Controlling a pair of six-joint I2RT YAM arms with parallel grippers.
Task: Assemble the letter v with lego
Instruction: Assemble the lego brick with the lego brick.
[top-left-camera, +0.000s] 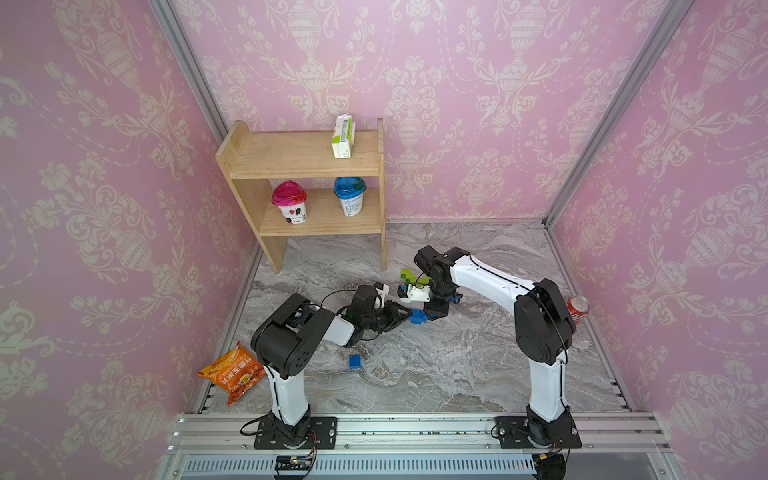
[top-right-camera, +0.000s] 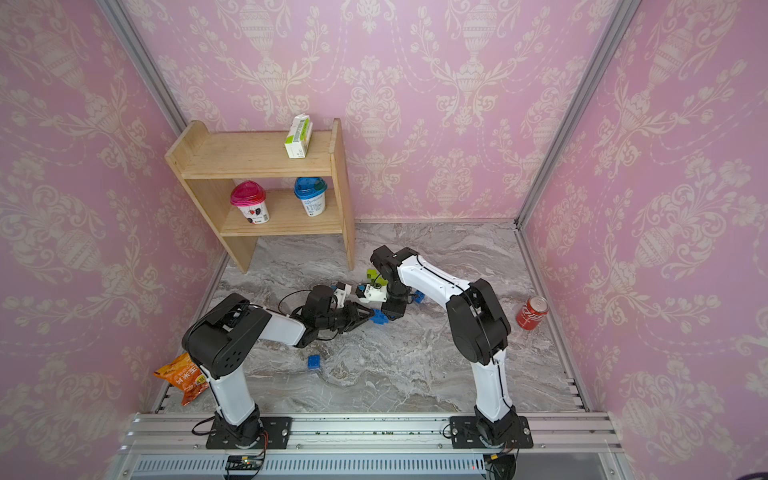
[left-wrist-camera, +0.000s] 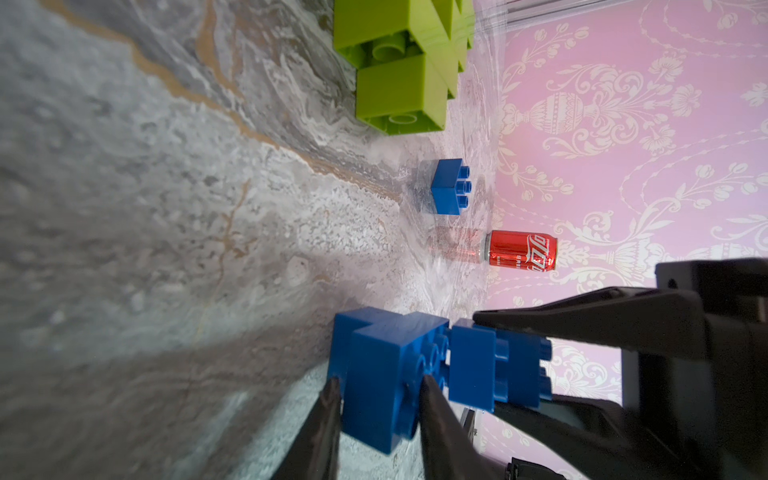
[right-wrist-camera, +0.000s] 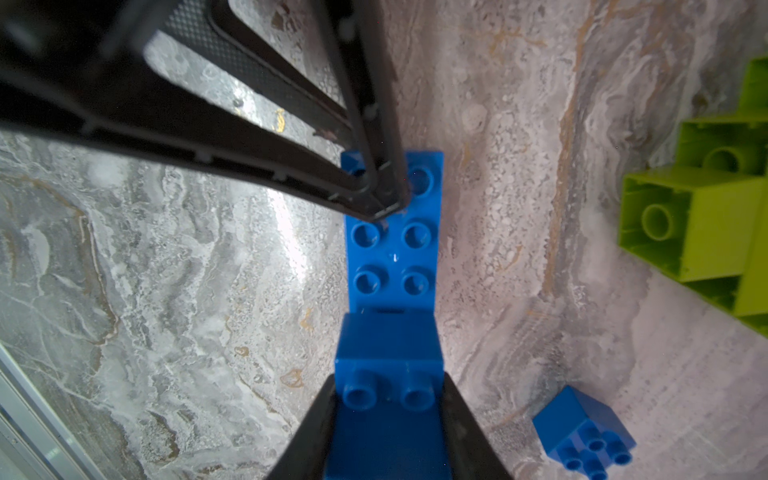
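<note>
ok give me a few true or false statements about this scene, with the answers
1. The left gripper and the right gripper are both shut on the blue bricks. True.
2. The soda can lies on its side. False: it stands upright.
3. A carton stands on the top board of the shelf. True.
4. A gripper holds the green bricks. False: they sit on the table, ungripped.
</note>
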